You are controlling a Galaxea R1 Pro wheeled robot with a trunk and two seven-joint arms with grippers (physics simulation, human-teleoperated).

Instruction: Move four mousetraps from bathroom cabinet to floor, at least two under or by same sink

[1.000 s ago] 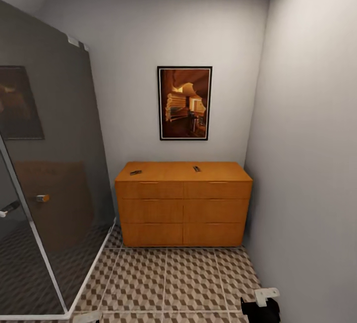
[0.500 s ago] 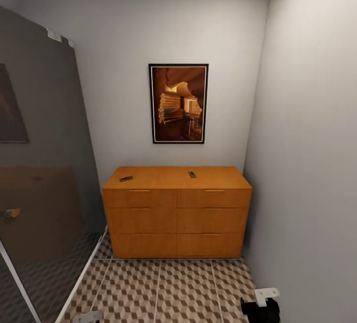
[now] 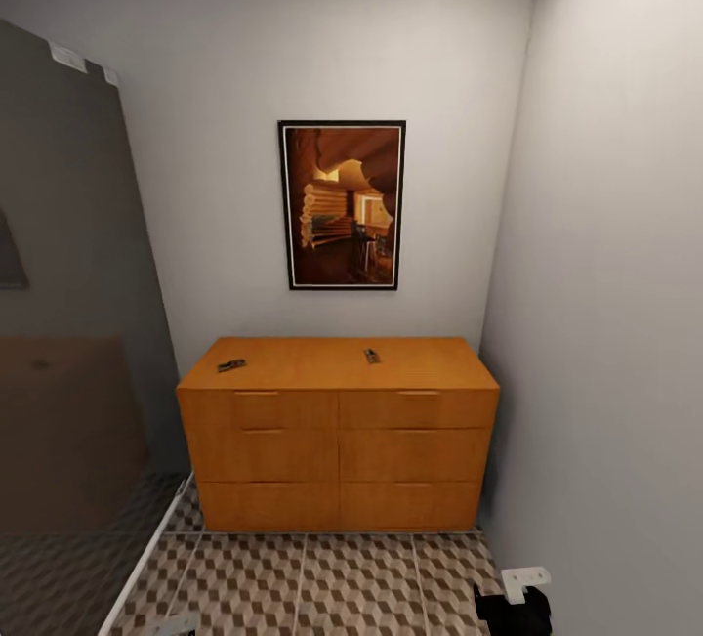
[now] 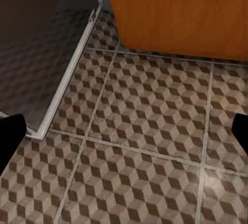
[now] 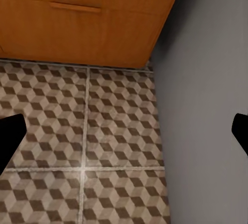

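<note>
Two mousetraps (image 3: 231, 364) (image 3: 372, 356) lie well apart on the cabinet (image 3: 337, 431) top.
Cabinet looms larger than a second ago: the robot is approaching across the bathroom floor (image 3: 322, 582). Both arms' jaws stand apart, empty.

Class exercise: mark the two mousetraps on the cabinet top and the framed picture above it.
left mousetrap (image 3: 231, 364), head view, board's middle.
right mousetrap (image 3: 372, 356), head view, board's middle.
framed picture (image 3: 342, 205), head view, centre of the image.

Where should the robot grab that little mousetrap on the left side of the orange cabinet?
Probably from straight above, pincer closing across the board's narrow sides: the left mousetrap lies flat on the cabinet top, near its front-left edge, too small here to judge finer detail.
</note>
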